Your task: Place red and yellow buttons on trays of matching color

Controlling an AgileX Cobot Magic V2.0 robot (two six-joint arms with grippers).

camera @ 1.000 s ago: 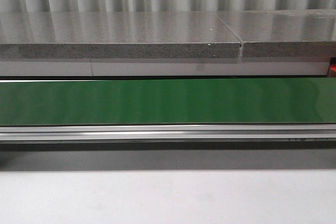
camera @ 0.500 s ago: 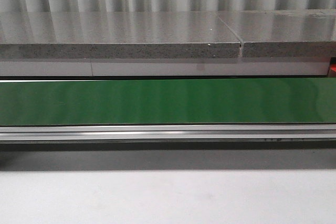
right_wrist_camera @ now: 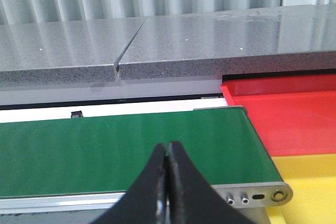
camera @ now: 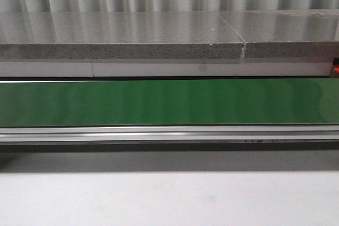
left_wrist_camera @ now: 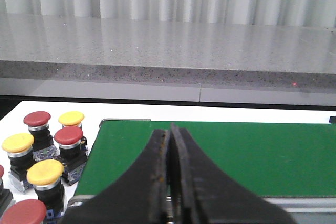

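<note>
While both hands pinch together empty | buttons beside left hand | trays beside right hand

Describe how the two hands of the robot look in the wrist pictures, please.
Both are black. The left hand has two broad fingers that taper to narrow tips, and rust-coloured marks run along their inner edges. The right hand has the same tapered black shape, but its inner edges look clean. No cables, labels or arm links show in any view.
</note>
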